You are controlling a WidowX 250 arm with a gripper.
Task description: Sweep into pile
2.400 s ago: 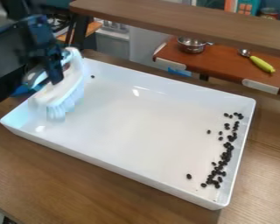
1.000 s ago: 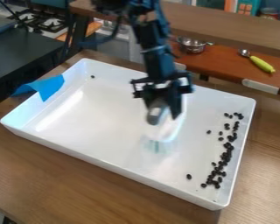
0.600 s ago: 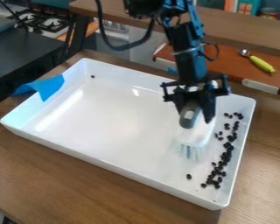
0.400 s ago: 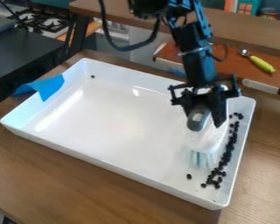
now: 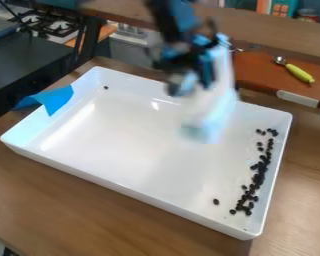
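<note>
I have the brush (image 5: 216,109) gripped in my pincer (image 5: 194,80), over the far, right-of-centre part of the tray (image 5: 126,191). Most beans (image 5: 258,177) line the right wall, so I'd call this well along. That loose band could still be bunched, and strays (image 5: 216,202) remain, including one (image 5: 106,87) by the far left corner.

No legible text, label, brand, number or sign.
</note>
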